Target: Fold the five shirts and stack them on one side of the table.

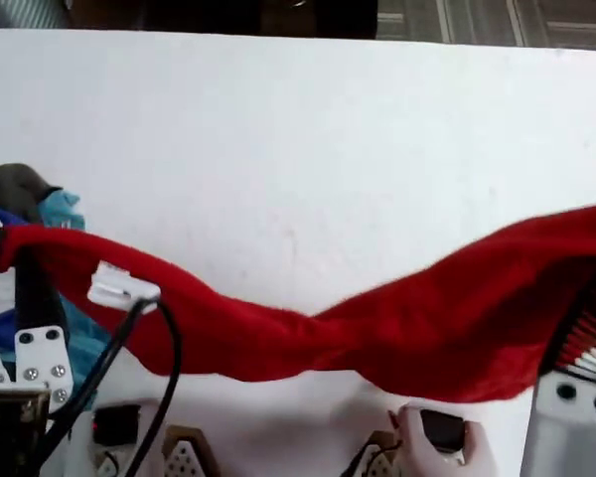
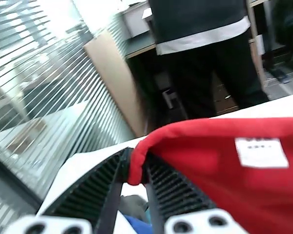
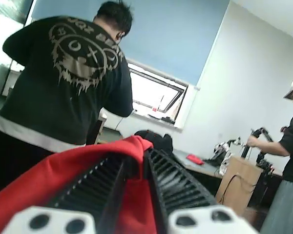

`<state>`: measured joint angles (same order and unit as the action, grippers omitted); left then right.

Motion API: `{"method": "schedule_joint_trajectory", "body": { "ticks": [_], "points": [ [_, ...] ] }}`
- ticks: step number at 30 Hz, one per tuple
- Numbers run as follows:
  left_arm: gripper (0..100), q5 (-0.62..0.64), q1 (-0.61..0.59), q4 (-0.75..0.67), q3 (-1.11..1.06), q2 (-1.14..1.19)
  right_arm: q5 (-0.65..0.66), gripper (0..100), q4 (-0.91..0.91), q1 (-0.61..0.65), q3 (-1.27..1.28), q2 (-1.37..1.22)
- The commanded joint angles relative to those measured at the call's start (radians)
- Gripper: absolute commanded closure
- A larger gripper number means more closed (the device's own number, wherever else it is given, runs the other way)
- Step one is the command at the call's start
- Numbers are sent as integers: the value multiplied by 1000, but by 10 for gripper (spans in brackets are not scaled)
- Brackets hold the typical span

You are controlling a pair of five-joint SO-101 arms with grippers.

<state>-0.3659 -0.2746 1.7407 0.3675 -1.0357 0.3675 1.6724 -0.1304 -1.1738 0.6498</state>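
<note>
Red shirt (image 1: 377, 328) hung stretched above the table (image 1: 298, 149), sagging mid-span, white label (image 1: 119, 288) near its left end. Blue and dark shirts (image 1: 55, 211) lay heaped at the table's left edge.

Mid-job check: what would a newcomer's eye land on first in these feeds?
The red shirt hangs in the air over the white table, sagging in the middle. The left gripper is shut on one end and the right gripper on the other. A heap of blue and dark shirts lies at the table's edge beside the left gripper.
</note>
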Motion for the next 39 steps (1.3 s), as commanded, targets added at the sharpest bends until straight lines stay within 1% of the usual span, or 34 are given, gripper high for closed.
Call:
{"method": "schedule_joint_trajectory", "body": {
  "ticks": [1, 7, 15, 20, 29, 32, 36, 39],
  "points": [
    [974, 3, -26, 11, 8, 2, -11, 981, 1, 5, 9, -2],
    [974, 5, -29, 40, -53, -18, -37, 981, 4, 5, 9, -2],
    [974, 5, -29, 37, -170, -193, -37, 981, 33, 5, 0, 1],
    [974, 5, -31, 29, -168, -267, -34, 981, 33, 5, 9, 48],
    [974, 6, -31, 3, -156, -279, -35, 981, 45, 5, 11, 62],
    [974, 6, -31, -3, -193, -267, -38, 981, 51, 5, 52, 41],
    [974, 6, -25, -77, -309, -198, -87, 981, 47, 7, 176, 1],
    [974, 12, -23, -167, -363, -133, -94, 981, 10, 7, 282, -31]
  ]
}}
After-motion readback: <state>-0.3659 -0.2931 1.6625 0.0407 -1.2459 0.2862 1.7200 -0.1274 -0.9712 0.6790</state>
